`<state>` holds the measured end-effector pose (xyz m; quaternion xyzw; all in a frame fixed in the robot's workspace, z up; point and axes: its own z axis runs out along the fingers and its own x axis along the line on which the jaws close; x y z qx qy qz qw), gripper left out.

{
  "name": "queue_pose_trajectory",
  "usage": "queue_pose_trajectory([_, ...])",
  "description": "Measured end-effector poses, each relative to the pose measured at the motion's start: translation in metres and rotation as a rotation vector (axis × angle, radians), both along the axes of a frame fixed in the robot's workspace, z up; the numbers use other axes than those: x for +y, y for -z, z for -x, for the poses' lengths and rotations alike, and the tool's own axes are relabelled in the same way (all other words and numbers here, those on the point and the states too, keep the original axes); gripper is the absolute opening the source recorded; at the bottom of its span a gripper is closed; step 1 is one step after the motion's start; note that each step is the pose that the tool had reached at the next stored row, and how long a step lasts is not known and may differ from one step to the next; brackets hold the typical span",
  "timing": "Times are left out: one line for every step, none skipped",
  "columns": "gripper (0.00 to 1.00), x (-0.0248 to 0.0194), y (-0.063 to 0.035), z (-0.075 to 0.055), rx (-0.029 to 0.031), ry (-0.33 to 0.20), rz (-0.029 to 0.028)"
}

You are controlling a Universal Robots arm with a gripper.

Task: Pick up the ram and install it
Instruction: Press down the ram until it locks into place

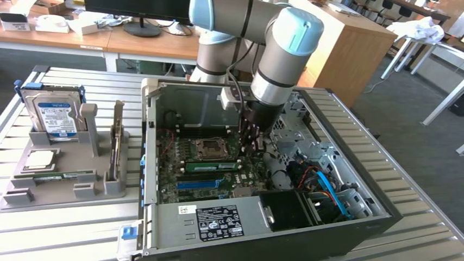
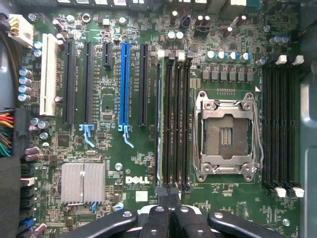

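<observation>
Wrist view: my gripper (image 2: 169,198) is pinched shut just above the ram (image 2: 159,124), standing in its slot (image 2: 166,119) between tight rows.

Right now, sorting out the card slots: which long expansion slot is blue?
The blue slot, flanked by black slots; the rest are black, except one white end slot.

The open case (image 1: 254,163) lies at the frame's centre on the table (image 1: 65,228), with the board (image 1: 210,168) on its floor. The arm (image 1: 279,60) reaches down into it from the top of the frame. A ram (image 1: 212,165) sits in the board just below the socket (image 1: 206,145). At left, a holder (image 1: 43,187) carries a drive (image 1: 54,114) at its upper end, a processor (image 1: 40,159) below that, and another ram (image 1: 117,136) on edge below the processor.
</observation>
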<state>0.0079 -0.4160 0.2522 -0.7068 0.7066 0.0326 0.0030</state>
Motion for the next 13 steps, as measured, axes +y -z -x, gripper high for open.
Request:
queue_pose_trajectory([0.1, 0.0, 0.0, 0.0, 0.0, 0.0, 0.0001])
queue_pose_trajectory([0.1, 0.0, 0.0, 0.0, 0.0001, 0.0, 0.0])
queue_pose_trajectory([0.1, 0.0, -0.0001, 0.001, 0.0, 0.0, 0.0001])
queue_pose_trajectory([0.1, -0.0001, -0.0001, 0.003, -0.0001, 0.0, 0.0003])
queue_pose_trajectory([0.1, -0.0001, 0.0, 0.006, -0.0006, 0.0, 0.0003])
queue_pose_trajectory([0.1, 0.0, 0.0001, 0.009, -0.0009, 0.0, 0.0003])
queue_pose_trajectory([0.1, 0.0001, 0.0002, 0.013, -0.0014, 0.0, 0.0003])
queue_pose_trajectory([0.1, 0.0002, 0.0003, 0.018, -0.0021, 0.0, 0.0003])
queue_pose_trajectory([0.1, 0.0004, 0.0005, 0.022, -0.0027, 0.0, 0.0002])
queue_pose_trajectory([0.1, 0.0006, 0.0006, 0.027, -0.0032, 0.0, 0.0003])
queue_pose_trajectory([0.1, 0.0008, 0.0006, 0.031, -0.0035, 0.0, 0.0004])
queue_pose_trajectory([0.1, 0.0009, 0.0007, 0.036, -0.0039, 0.0, 0.0003])
queue_pose_trajectory([0.1, 0.0011, 0.0009, 0.04, -0.0043, 0.0, 0.0001])
